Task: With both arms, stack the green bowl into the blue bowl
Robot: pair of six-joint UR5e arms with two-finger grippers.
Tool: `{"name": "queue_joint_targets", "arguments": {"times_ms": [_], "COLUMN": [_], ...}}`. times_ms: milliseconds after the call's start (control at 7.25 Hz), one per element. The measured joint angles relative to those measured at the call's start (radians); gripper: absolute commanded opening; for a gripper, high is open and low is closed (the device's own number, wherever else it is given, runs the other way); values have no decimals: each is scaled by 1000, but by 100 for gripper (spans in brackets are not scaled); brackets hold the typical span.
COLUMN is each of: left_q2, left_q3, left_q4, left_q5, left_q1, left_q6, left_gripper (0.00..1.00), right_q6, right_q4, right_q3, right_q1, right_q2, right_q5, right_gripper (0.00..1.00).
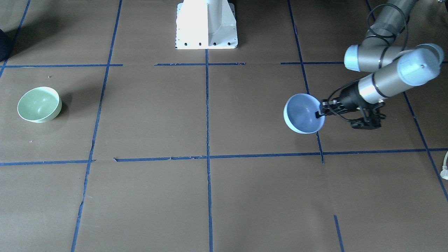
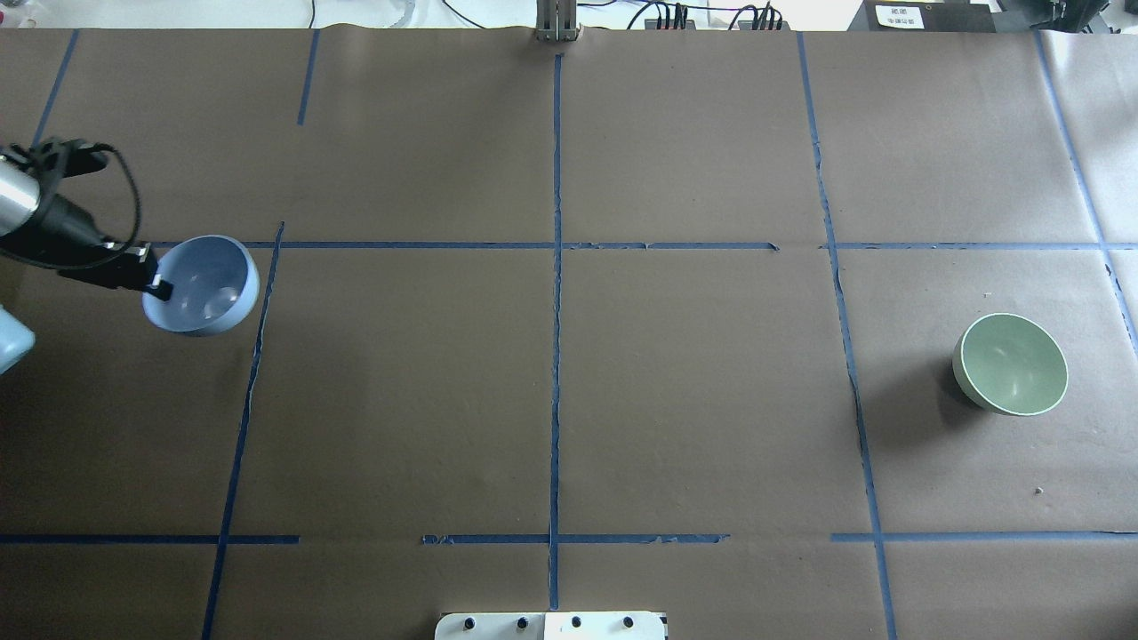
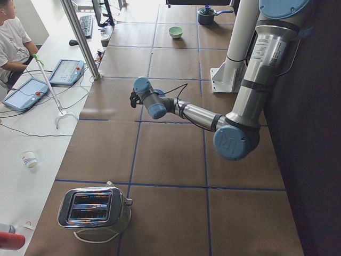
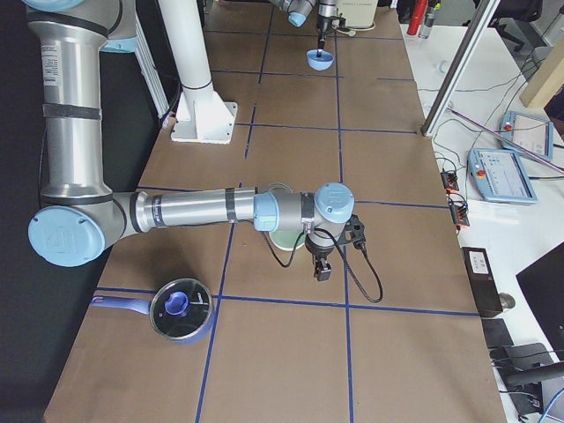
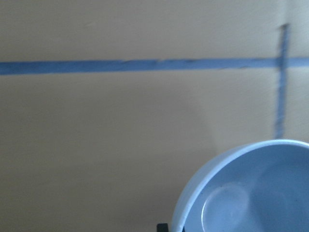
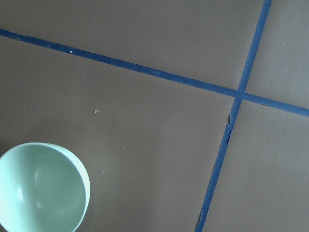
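My left gripper [image 1: 320,112] is shut on the rim of the blue bowl [image 1: 302,113], one finger inside it. The bowl hangs tilted just above the table on my left side, as the overhead view [image 2: 203,284] and the left wrist view [image 5: 251,193] also show. The green bowl [image 1: 39,104] sits upright on the table at my far right [image 2: 1012,363]. My right gripper [image 4: 322,269] shows only in the exterior right view, hanging beside the green bowl [image 6: 41,188]. I cannot tell whether it is open or shut.
The white pedestal base [image 1: 206,24] stands at the table's middle rear. A toaster [image 3: 93,208] sits at the table's left end. A blue pot with a glass lid [image 4: 181,308] sits at the right end. Blue tape lines grid the brown surface. An operator [image 3: 10,32] sits beside the table.
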Motion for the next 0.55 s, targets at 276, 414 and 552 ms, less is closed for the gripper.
{"name": "queue_joint_targets", "arguments": {"times_ms": [276, 414, 552], "left_q2": [-175, -222, -244], "left_q3": [5, 14, 23], "left_q4": [60, 97, 114], "left_q5": [268, 383, 441], "left_q1": [209, 285, 324], "left_q6": [-200, -222, -228], "left_gripper": [0, 0, 0], "right_q6": [0, 0, 0], "right_q4": [0, 0, 0], "right_q3": [-4, -5, -6], "right_q1": [-2, -4, -7], "right_q2": [0, -1, -1], "right_q5": [13, 20, 31], "right_gripper": [100, 100, 100]}}
